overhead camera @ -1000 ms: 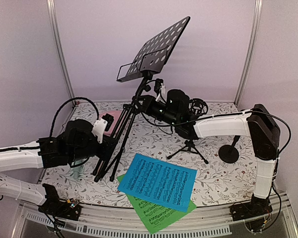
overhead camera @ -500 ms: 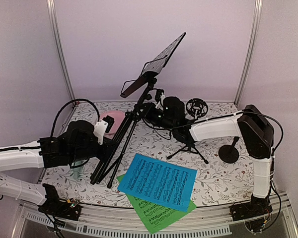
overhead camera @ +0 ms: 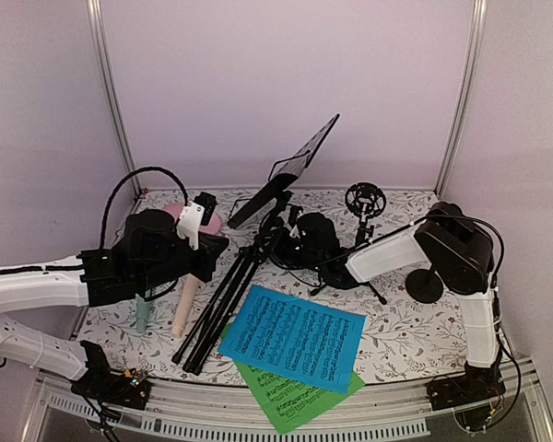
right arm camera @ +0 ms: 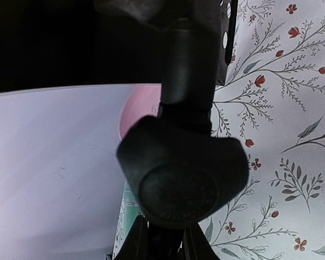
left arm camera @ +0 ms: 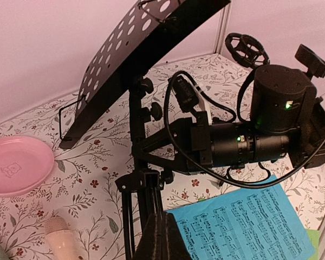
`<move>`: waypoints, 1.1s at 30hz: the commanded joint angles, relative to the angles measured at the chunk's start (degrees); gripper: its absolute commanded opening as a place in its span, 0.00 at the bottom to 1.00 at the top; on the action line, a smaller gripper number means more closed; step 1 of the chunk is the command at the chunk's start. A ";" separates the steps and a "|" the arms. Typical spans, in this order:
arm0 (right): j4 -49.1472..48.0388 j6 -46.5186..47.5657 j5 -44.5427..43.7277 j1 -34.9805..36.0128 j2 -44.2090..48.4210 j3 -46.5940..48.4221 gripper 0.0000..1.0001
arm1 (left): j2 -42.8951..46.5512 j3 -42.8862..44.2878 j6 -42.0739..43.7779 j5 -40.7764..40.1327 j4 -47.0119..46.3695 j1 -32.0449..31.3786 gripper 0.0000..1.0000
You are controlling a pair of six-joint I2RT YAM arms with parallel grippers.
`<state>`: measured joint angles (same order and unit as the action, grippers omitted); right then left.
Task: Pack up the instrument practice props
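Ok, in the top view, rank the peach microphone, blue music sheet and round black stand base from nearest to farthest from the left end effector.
1. Peach microphone, on the left, just nearside of the left end effector.
2. Blue music sheet, front centre.
3. Round black stand base, far right.

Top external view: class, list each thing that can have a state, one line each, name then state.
music stand: tilted, legs folded together
right gripper: fingers shut on the music stand's pole
left gripper: fingers shut
peach microphone: lying flat
blue sheet: flat, on top of the green sheet
green sheet: flat, partly covered by the blue sheet
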<state>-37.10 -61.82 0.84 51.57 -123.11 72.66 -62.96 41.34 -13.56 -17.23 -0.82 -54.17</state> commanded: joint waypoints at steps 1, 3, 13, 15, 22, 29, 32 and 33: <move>-10.71 4.18 3.11 1.37 -0.27 0.07 0.00 | -3.62 1.36 1.52 -2.15 -1.72 0.25 0.00; -10.80 3.85 2.91 1.38 -0.45 -0.50 0.00 | -4.07 1.22 1.52 -2.20 -2.16 0.25 0.00; -14.82 -1.45 4.09 0.64 0.59 -6.77 0.18 | -4.43 1.11 1.57 -2.28 -2.36 0.30 0.01; -15.44 -2.38 3.95 0.64 1.20 -7.93 0.26 | -4.40 1.15 1.53 -2.28 -2.33 0.30 0.01; -11.43 -3.52 1.41 0.73 4.33 -9.25 0.47 | -4.75 1.11 1.53 -2.11 -2.52 0.27 0.01; -4.21 -2.24 -0.84 1.31 6.39 -7.26 0.60 | -5.33 1.28 1.57 -2.17 -2.43 0.30 0.01; -1.41 -1.71 -1.24 1.64 6.30 -5.90 0.69 | -5.29 1.30 1.61 -2.34 -2.30 0.24 0.01; -0.70 -1.65 -1.30 1.81 6.30 -5.56 0.70 | -5.32 1.29 1.61 -2.43 -2.38 0.29 0.01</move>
<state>-35.90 -67.05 1.43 52.31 -121.25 62.85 -67.61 41.50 -12.43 -18.94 -1.87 -54.11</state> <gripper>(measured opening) 0.677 0.012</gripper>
